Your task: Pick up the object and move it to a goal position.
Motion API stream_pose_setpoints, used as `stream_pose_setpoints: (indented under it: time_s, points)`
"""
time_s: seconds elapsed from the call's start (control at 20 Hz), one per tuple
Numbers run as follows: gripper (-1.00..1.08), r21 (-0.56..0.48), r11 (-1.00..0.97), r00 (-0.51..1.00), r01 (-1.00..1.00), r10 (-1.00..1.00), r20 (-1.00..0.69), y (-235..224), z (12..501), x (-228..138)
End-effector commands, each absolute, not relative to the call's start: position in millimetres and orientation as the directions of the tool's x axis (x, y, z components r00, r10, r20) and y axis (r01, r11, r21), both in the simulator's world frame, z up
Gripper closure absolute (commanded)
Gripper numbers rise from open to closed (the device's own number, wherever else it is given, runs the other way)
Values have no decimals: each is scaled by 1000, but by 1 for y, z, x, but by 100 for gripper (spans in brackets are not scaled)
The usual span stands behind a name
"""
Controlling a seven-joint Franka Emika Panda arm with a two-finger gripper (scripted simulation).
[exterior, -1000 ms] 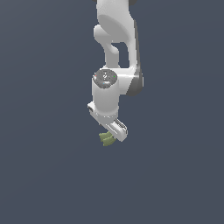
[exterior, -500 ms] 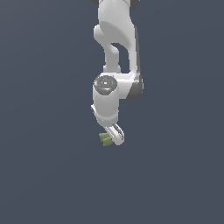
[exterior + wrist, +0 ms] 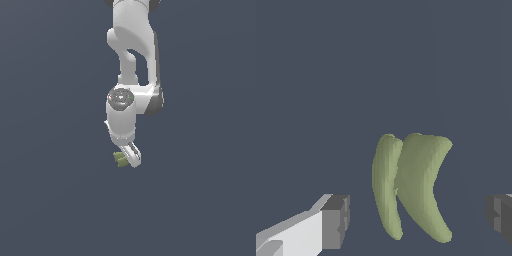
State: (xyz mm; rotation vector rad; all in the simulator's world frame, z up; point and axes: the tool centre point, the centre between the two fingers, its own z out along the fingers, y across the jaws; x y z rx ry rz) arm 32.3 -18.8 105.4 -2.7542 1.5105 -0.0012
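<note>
1. The worktop (image 3: 55, 200) is a flat, uniform slate-blue plane that fills the whole exterior view; no edge, wall, seam or corner of a room shows anywhere in it.
2. The wrist view gives the same plain dark blue-grey ground, with no marks, texture or other things on it.
3. The white arm (image 3: 134, 55) comes down from the top of the exterior view, bends at a rounded joint with a grey cap, and ends in the gripper (image 3: 129, 157) pointing downward.
4. The object (image 3: 119, 159), an olive-green, curved, lumpy piece like two short bananas joined side by side, sits at the gripper's tip, showing just to the exterior view's left of the white finger.
5. In the wrist view the object (image 3: 410, 186) lies between the two dark grey pads (image 3: 336, 221), with open ground visible on both sides of it, so neither pad touches it.
6. The gripper (image 3: 418, 220) is spread wide, its fingers well apart and much farther from each other than the object is broad.
7. Whether the object rests on the worktop or sits above it cannot be told; no clear shadow shows beneath it.
</note>
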Motion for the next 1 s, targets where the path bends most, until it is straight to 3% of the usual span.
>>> stream_pose_setpoints:
  time_s: [0.0,0.65,0.7,0.95]
  points:
    - [-92,0,-537,537,-843,-843,0,-19,100,32]
    - [-92,0,-533,533,-846,-846,0,-19,56,32]
    - [108,0,-533,533,-846,-846,0,-19,56,32]
    - [108,0,-533,533,-846,-846,0,-19,56,32]
